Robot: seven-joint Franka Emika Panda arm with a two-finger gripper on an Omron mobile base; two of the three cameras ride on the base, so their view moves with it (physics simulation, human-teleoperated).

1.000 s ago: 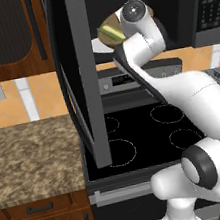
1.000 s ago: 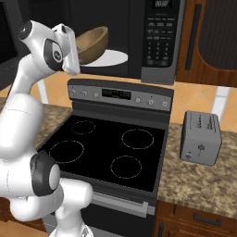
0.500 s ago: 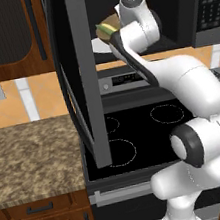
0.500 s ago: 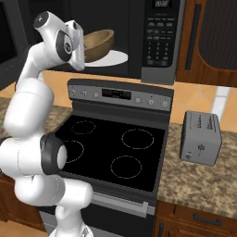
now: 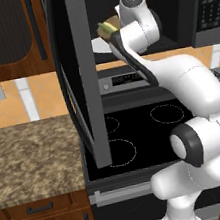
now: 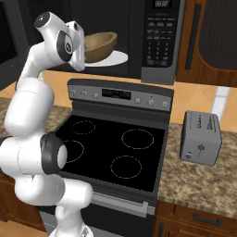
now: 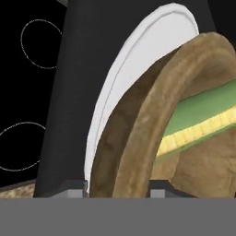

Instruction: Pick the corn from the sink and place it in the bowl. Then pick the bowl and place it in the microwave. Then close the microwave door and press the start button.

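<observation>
My fingers (image 7: 117,191) straddle the bowl (image 7: 152,129) rim, nearly closed on it, though I cannot tell whether they grip. The bowl sits on the white glass plate (image 7: 133,69) inside the microwave (image 6: 139,41), corn (image 7: 203,122) within. I'd release fully, then back out straight. Rough brown bowl, ridged yellow kernels.

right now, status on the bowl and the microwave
Gripper straddling the bowl rim, grip unclear. Bowl with corn inside on the white plate in the microwave. Microwave door wide open, my arm blocking.
</observation>
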